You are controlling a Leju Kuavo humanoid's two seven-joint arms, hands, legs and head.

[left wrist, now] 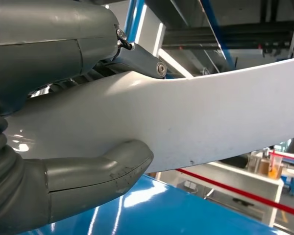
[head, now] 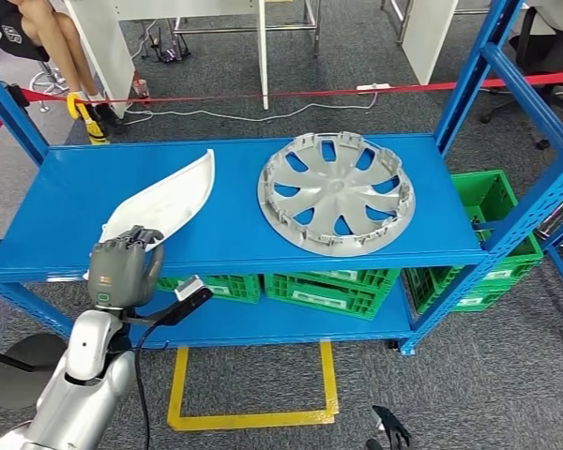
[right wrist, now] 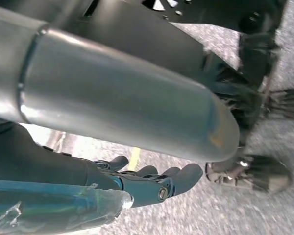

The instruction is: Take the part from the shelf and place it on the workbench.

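Your left hand [head: 123,267] is at the near left edge of the blue shelf [head: 236,234], clamped on the white part [head: 169,197]. In the left wrist view you can see the grip plainly: the thick grey thumb [left wrist: 112,169] presses one face of the part [left wrist: 197,117] and a darker finger [left wrist: 145,61] lies across the other face, so the panel is pinched between them. The part is a long, curved white panel. Its near end sits in your hand at the shelf's front edge, and its far end points away and to the right, toward the middle of the shelf. In the left wrist view, room background shows between the panel and the shelf surface [left wrist: 175,205] beyond the thumb, so at least that stretch is clear of the shelf; whether the far end touches it, you cannot tell.

To the right of the part, well apart from it, a silver hubcap [head: 335,192] lies flat on the same shelf. Green crates [head: 321,286] sit on the lower level, and another green crate [head: 494,211] stands just past the shelf's right post.

Your right hand [right wrist: 149,183] hangs low over grey carpet, its dark fingers [right wrist: 189,174] loosely curled with nothing in them.

A red rope [head: 279,94] runs behind the shelf, and a seated person's legs [head: 52,37] show at the far left.
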